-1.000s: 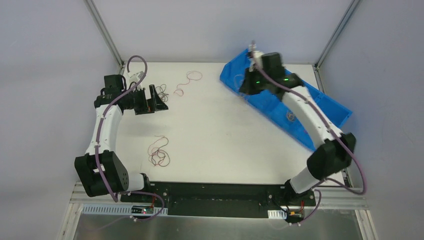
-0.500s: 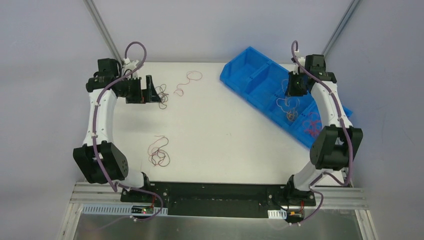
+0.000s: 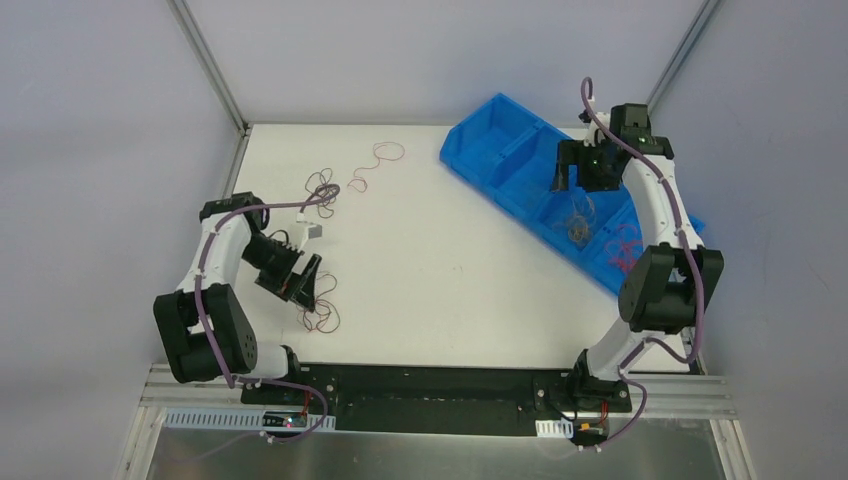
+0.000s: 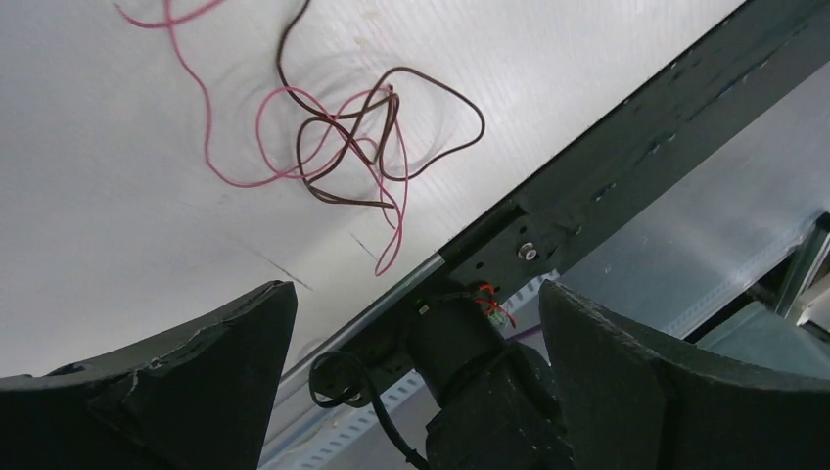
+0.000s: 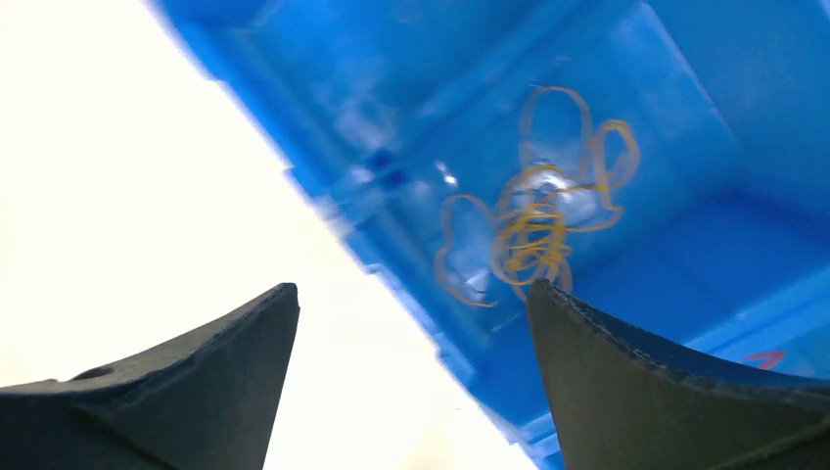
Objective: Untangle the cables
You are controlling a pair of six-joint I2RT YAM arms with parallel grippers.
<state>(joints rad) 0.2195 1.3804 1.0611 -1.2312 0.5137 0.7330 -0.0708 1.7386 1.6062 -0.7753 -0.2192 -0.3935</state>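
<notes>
Left jaws, spread, moved to tangled pink-and-brown wires (image 4: pixel 345 147); right jaws newly spread above curly yellow wire (image 5: pixel 533 235) in blue plastic bin (image 5: pixel 705 117).

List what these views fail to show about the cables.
- Top view: the left gripper covers part of the pink-and-brown tangle.
- Right wrist view: the yellow cable in the blue bin is blurred; its crossings are unreadable.
- Right wrist view: the red cable is only a sliver beside the right gripper.
</notes>
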